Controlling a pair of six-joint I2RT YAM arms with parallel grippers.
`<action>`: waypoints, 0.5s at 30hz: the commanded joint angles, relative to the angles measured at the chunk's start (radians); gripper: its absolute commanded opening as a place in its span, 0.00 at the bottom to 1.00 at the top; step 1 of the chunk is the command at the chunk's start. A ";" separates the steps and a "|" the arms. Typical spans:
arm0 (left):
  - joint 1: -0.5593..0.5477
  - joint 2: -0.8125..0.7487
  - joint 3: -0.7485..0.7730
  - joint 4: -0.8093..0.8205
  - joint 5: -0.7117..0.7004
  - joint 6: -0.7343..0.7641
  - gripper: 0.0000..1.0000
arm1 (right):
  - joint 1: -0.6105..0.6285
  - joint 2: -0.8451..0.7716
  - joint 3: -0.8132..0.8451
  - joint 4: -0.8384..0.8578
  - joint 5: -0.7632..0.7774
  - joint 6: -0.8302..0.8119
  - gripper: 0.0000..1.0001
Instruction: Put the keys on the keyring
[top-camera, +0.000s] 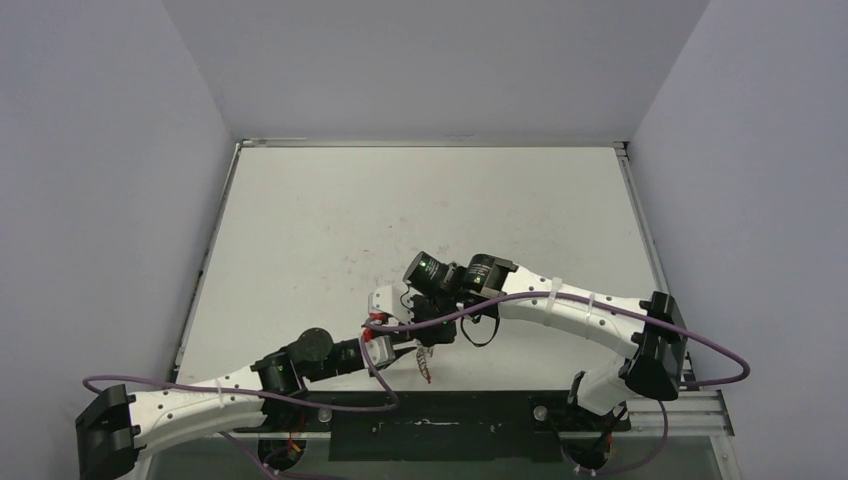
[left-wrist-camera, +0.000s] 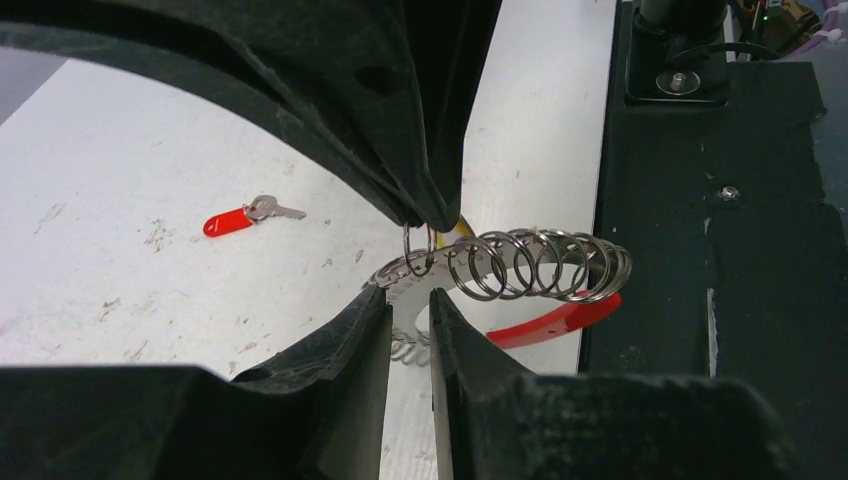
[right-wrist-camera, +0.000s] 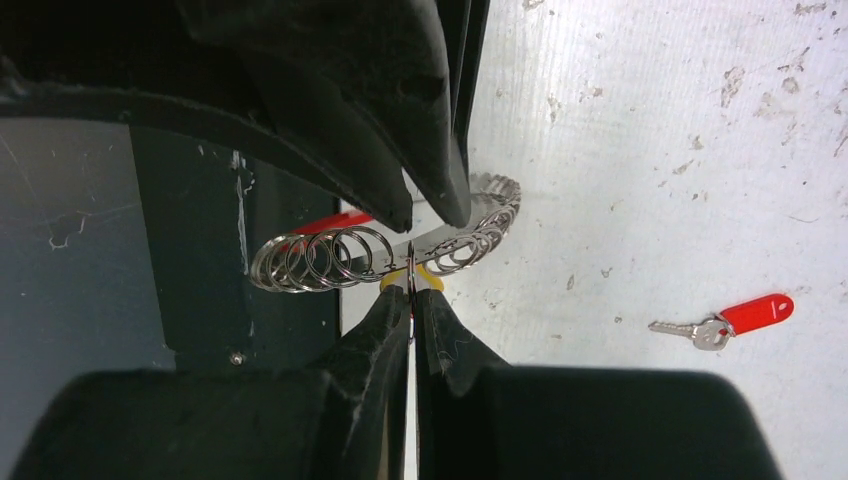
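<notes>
The keyring (left-wrist-camera: 530, 265), a loop of silvery coils with a red sleeve (left-wrist-camera: 555, 318), hangs just above the table's near edge between the two grippers. My right gripper (right-wrist-camera: 412, 290) is shut on the yellow-headed key (right-wrist-camera: 428, 278), pinching its small ring right at the keyring's coils. My left gripper (left-wrist-camera: 410, 295) stands slightly open, a narrow gap between its fingertips, and the keyring's flat band crosses just past them. The red-headed key (left-wrist-camera: 240, 218) lies loose on the table, also seen as the red-headed key (right-wrist-camera: 740, 318) in the right wrist view.
The black base plate (left-wrist-camera: 720, 300) runs along the table's near edge, directly under part of the keyring. The white tabletop (top-camera: 430, 220) is scuffed. Grey walls enclose it on three sides.
</notes>
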 joint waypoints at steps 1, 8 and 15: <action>-0.004 0.048 0.020 0.158 0.058 -0.002 0.20 | 0.012 -0.008 0.037 0.016 -0.002 0.022 0.00; -0.004 0.045 -0.012 0.241 0.055 -0.020 0.20 | 0.013 -0.009 0.018 0.033 -0.003 0.032 0.00; -0.004 0.036 -0.011 0.212 0.037 -0.022 0.07 | 0.015 -0.011 0.015 0.044 -0.007 0.036 0.00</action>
